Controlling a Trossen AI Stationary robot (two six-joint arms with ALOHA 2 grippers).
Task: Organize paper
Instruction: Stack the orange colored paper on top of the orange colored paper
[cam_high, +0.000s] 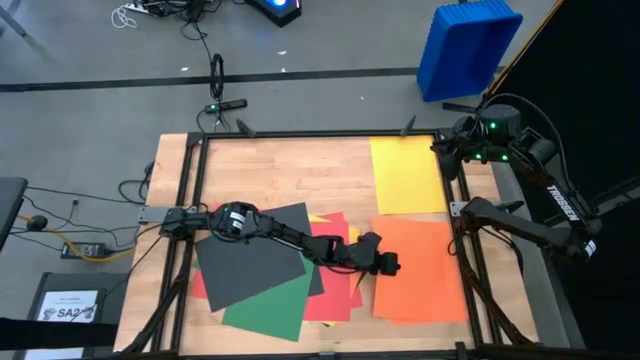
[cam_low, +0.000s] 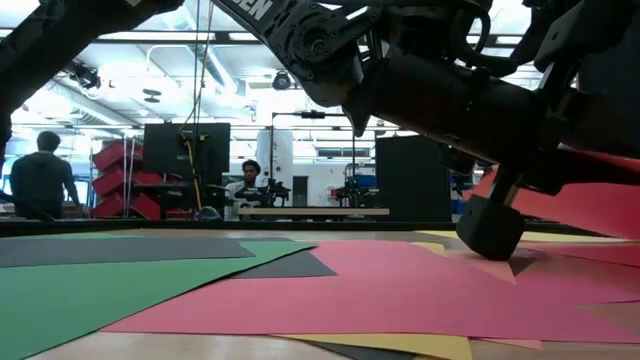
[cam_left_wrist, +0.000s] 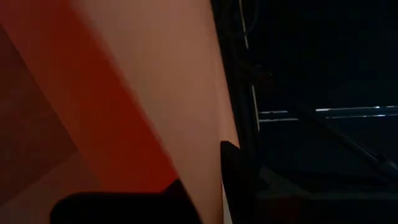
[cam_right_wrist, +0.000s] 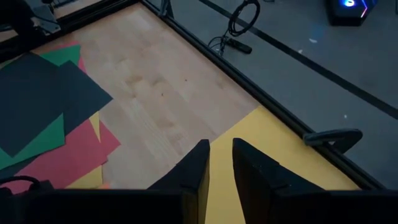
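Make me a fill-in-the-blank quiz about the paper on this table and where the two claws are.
1. The left claw hangs low over the ____ sheet.
2. The right claw hovers over the ____ sheet.
3. In the pile, the black sheet lies over a ____ sheet at the table's front edge.

Missing words: orange; yellow; green

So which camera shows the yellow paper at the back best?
The high view: the whole yellow sheet lies flat on the table's far right side, apart from the pile. The right wrist view shows only one corner, past the right hand. The low view shows just thin yellow edges, which may be other sheets. The left wrist view shows no yellow.
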